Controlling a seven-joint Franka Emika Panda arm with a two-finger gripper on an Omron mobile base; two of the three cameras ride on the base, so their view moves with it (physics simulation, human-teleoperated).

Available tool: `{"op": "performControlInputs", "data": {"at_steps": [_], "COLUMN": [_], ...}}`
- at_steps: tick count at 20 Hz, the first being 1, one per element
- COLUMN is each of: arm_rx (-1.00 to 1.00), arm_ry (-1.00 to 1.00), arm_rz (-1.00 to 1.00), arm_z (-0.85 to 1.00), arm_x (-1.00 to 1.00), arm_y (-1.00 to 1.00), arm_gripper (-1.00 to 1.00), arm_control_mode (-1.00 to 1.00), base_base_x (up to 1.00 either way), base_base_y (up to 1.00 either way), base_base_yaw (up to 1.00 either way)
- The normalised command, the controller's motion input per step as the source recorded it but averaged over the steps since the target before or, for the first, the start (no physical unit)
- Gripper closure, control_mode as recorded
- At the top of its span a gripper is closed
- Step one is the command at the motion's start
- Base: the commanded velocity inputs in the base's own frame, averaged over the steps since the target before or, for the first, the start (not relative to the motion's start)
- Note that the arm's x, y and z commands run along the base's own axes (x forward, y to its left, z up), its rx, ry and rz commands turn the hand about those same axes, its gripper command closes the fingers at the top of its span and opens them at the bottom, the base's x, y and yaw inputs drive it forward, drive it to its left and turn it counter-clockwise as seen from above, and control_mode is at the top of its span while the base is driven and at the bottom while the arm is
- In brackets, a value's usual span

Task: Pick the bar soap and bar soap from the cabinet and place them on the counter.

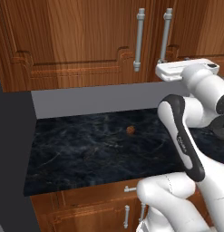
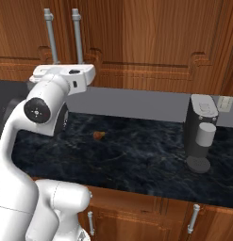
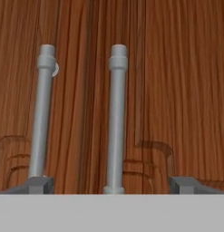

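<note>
Facing the shut cabinet (image 3: 177, 68) doors with the gripper (image 3: 111, 183) spread wide just short of the right handle (image 3: 116, 118), soap presumably hidden inside, risk is jaws straddling both handles (image 1: 152, 38) or slipping off mid-pull, leaving counter (image 1: 86, 149) empty.

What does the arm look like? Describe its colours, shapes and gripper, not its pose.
The arm is built of glossy white rounded links with dark grey bands and round dark caps at the joints. Its hand is a flat white block. The gripper has two small dark grey squared fingertips. No cables are visible, but small markings are.
</note>
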Motion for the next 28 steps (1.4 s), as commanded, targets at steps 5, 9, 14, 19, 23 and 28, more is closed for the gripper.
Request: {"op": "performControlInputs", "data": {"at_steps": [5,9,14,19,23,28], "arm_rx": [0.00,0.00,0.00,0.00,0.00,0.00], "arm_ry": [0.00,0.00,0.00,0.00,0.00,0.00], "arm_rz": [0.00,0.00,0.00,0.00,0.00,0.00], "arm_z": [0.00,0.00,0.00,0.00,0.00,0.00], "arm_x": [0.26,0.25,0.27,0.28,0.29,0.29], "arm_y": [0.00,0.00,0.00,0.00,0.00,0.00], "arm_gripper": [-1.00,-1.00,-1.00,-1.00,-1.00,-1.00], "arm_control_mode": [-1.00,-1.00,-1.00,-1.00,-1.00,-1.00], "base_base_x": [0.00,0.00,0.00,0.00,0.00,0.00], "base_base_y": [0.00,0.00,0.00,0.00,0.00,0.00], "base_base_yaw": [0.00,0.00,0.00,0.00,0.00,0.00]}}
